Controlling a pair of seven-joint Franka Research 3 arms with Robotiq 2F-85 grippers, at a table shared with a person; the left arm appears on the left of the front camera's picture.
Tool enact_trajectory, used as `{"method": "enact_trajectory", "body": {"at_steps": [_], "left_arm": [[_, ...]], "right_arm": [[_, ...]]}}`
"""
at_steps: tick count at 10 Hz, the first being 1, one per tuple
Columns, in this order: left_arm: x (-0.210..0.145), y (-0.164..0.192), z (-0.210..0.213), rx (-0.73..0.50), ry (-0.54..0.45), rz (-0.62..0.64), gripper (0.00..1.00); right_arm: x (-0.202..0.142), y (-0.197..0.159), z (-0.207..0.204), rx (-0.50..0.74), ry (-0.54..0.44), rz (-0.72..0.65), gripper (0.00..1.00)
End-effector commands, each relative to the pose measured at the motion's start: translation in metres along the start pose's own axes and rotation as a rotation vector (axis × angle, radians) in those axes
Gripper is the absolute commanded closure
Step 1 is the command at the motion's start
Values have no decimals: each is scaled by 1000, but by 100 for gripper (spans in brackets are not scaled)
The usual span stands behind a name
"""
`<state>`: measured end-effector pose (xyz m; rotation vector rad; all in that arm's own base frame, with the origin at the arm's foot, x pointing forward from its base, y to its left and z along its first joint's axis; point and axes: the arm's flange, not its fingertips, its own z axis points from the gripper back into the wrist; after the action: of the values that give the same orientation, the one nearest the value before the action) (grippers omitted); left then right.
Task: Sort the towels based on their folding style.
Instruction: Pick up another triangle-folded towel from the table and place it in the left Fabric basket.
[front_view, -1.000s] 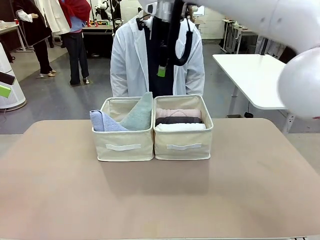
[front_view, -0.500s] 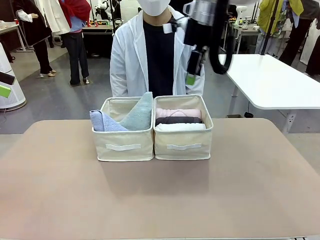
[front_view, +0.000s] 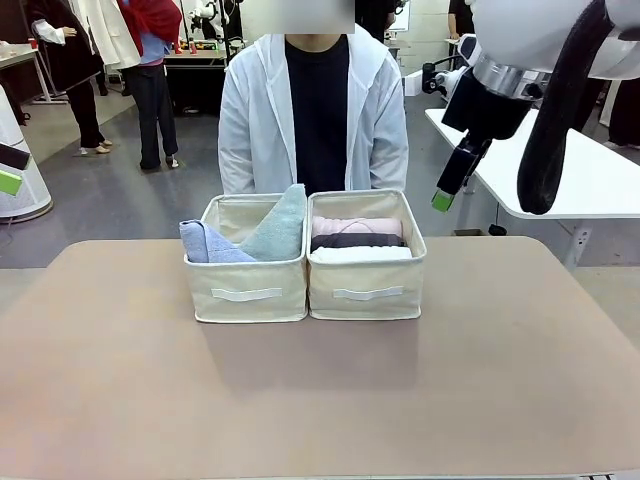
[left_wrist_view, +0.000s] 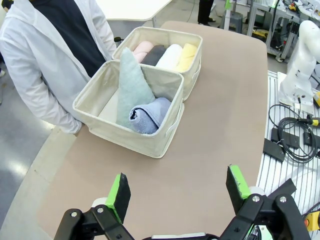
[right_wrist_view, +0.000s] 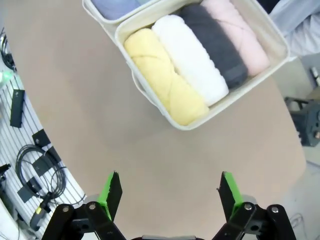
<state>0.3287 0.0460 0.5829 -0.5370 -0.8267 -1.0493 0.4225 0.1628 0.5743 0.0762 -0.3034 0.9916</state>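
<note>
Two cream bins stand side by side mid-table. The left bin (front_view: 246, 292) holds a light blue towel (front_view: 210, 243) and a grey-green cone fold (front_view: 278, 222). In the right bin (front_view: 366, 290) lie rolled towels: pink (front_view: 356, 226), charcoal (front_view: 356, 241) and white (front_view: 360, 255). From above, a pale yellow roll (right_wrist_view: 165, 75) lies beside the white one (right_wrist_view: 192, 60). My right gripper (right_wrist_view: 169, 192) (front_view: 443, 198) hangs open and empty, high to the right of the bins. My left gripper (left_wrist_view: 178, 187) is open and empty too, off the table's left end, facing the bins (left_wrist_view: 125, 135).
A person in a white coat (front_view: 250, 120) stands right behind the bins. A white table (front_view: 590, 190) stands at the back right. Cables and gear (left_wrist_view: 295, 135) lie on a rack past the table's near edge. Bare tabletop (front_view: 320, 390) spreads in front of the bins.
My right arm has swung from above the bins, in front of the person, out to the upper right. Its jaws stayed open. The bins and towels have not moved.
</note>
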Motion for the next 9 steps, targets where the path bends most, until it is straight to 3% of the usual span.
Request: {"method": "enact_trajectory", "body": {"at_steps": [1,2,3,9], "left_arm": [[0,0,1,-6,-8,-3,0],[0,0,1,-6,-8,-3,0],[0,0,1,-6,-8,-3,0],[0,0,1,-6,-8,-3,0]], "right_arm": [[21,-14,-8,5,8,15,0],[33,-22,-16,11,82,61,0],[6,-5,-3,5,-3,3,0],[6,-5,-3,5,-3,3,0]]}}
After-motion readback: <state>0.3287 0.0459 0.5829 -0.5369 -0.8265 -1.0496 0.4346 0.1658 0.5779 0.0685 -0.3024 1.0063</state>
